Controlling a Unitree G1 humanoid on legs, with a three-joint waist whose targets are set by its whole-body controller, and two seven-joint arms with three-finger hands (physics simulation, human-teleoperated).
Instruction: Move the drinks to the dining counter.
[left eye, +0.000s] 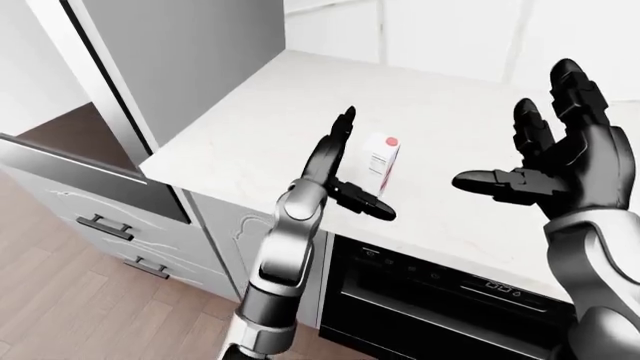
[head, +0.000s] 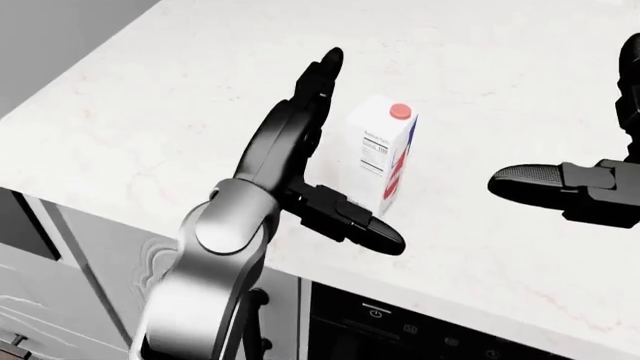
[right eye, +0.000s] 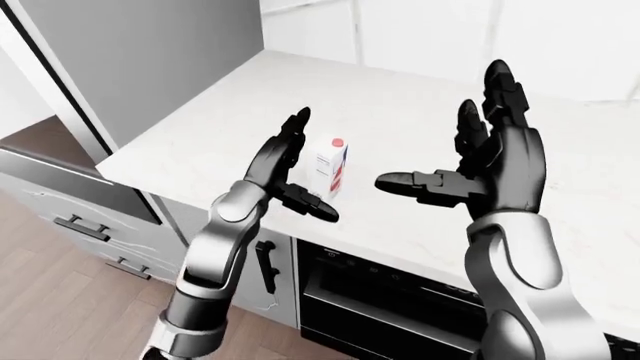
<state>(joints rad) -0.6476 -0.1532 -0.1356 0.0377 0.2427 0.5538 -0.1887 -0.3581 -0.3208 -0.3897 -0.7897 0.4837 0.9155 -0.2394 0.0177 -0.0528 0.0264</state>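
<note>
A small white drink carton (head: 385, 154) with a red cap and red-blue print stands upright on the white marble counter (head: 150, 112). My left hand (head: 330, 142) is open just left of the carton, fingers pointing up and thumb reaching under its right side, not closed on it. My right hand (right eye: 480, 161) is open and empty, raised to the right of the carton with fingers spread; in the head view only its thumb (head: 540, 184) and part of its fingers show at the right edge.
A tall grey cabinet panel (left eye: 180, 52) rises at the counter's left end. Below the counter are grey drawers (left eye: 100, 225) with dark handles and a black oven (left eye: 440, 300). Wood floor (left eye: 50, 300) lies at lower left. White wall cabinets (left eye: 450, 30) stand behind.
</note>
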